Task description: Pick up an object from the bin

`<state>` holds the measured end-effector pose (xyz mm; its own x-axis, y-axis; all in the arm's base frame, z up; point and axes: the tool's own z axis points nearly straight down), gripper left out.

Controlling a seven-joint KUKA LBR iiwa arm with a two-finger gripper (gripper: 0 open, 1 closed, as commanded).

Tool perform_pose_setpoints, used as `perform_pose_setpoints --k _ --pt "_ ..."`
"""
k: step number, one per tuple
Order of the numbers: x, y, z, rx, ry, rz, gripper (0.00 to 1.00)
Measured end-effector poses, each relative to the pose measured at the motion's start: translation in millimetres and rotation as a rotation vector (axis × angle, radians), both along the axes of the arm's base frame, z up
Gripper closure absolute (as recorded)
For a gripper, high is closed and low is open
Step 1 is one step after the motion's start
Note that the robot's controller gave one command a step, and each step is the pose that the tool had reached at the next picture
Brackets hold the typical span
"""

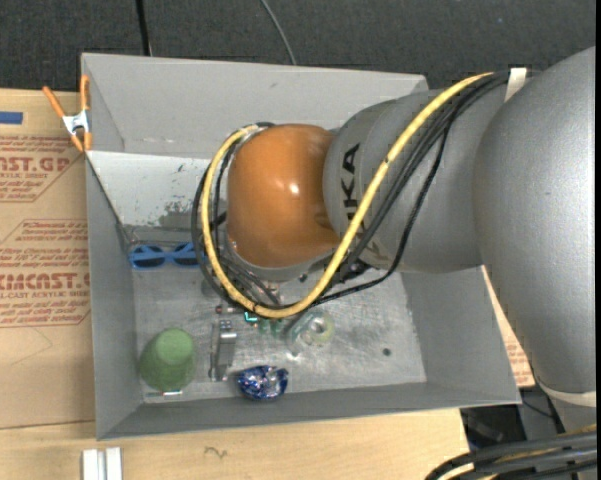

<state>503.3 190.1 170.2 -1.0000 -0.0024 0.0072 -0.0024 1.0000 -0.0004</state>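
Note:
My gripper (222, 352) reaches down from under the arm's orange cover to the bin floor near the front wall. A green rounded cup-shaped thing (167, 359) stands just left of it. A crumpled shiny blue ball (262, 382) lies just right of it, against the front wall. A clear ring-shaped thing (315, 330) lies further right, partly under the arm. Nothing shows in the gripper.
A blue glasses-like plastic piece (164, 256) lies at the left against the back slope, half hidden by the arm. The arm and its cables cover the bin's middle and right. Bare floor shows right of the clear ring.

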Motion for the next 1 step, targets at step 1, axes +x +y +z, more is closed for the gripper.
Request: perform_pose_setpoints --k 1 --pt "-5.9 3.4 -96.1 0.002 -0.010 0.251 0.00"
